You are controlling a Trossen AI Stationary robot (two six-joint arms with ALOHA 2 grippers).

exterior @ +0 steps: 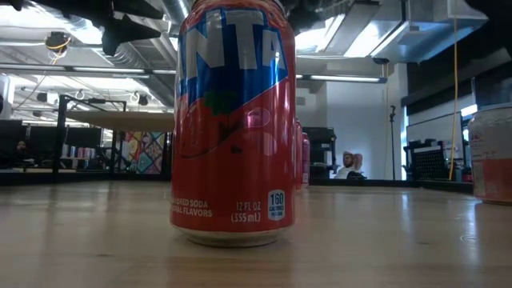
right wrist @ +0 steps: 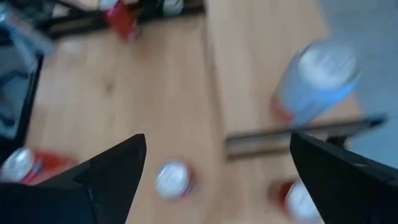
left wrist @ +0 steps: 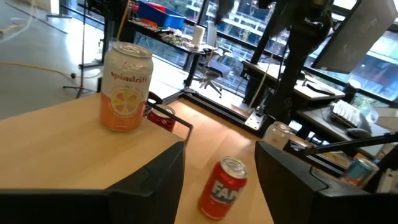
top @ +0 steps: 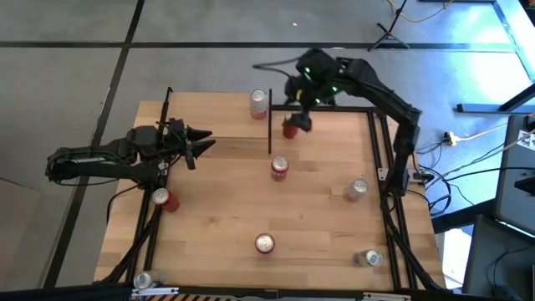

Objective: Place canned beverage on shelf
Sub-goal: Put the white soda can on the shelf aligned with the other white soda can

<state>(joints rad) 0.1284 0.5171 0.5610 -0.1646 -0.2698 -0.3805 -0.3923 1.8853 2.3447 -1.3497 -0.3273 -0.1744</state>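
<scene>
- On the shelf (top: pixel 226 125), at the table's far left, an orange can (top: pixel 258 102) stands upright near its far corner.
- Just past the shelf's edge, the right gripper (top: pixel 294 125) hangs released, fingers spread, above a red can (top: pixel 290 130).
- Over the shelf's left side, the left gripper (top: pixel 196 142) is released, holding nothing.
- Mid-table stands another red can (top: pixel 279 168).

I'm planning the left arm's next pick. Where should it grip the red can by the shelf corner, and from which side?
Take the red can across its round side wall, upper half, coming down from above. It stands upright, lid up, and the shelf crowds one side, so a level approach looks tight. The left gripper is open.
</scene>
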